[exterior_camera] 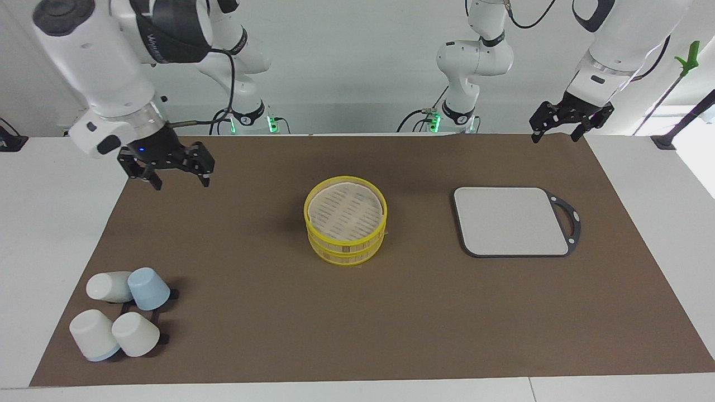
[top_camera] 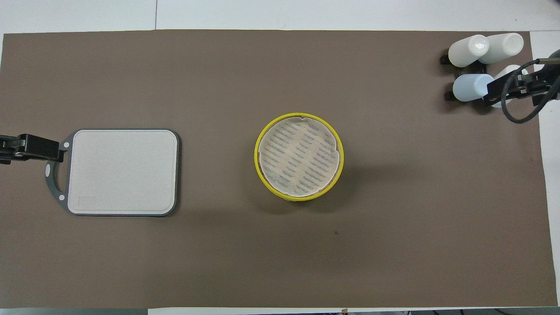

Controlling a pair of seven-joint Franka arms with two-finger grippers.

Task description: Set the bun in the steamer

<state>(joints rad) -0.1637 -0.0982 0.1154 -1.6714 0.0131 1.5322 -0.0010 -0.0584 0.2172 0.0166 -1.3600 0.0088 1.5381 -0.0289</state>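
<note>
The steamer (exterior_camera: 345, 219), a round bamboo basket with yellow rims and two stacked tiers, stands at the middle of the brown mat; it also shows in the overhead view (top_camera: 299, 156). Its pale slatted top is bare. No bun shows in either view. My right gripper (exterior_camera: 180, 180) is open and empty, raised over the mat's edge at the right arm's end, apart from the steamer. My left gripper (exterior_camera: 556, 135) is open and empty, raised over the mat's edge at the left arm's end.
A grey rectangular board (exterior_camera: 508, 220) with a dark handle lies beside the steamer toward the left arm's end. Several white and blue cups (exterior_camera: 120, 312) lie on a black rack at the right arm's end, farther from the robots than the steamer.
</note>
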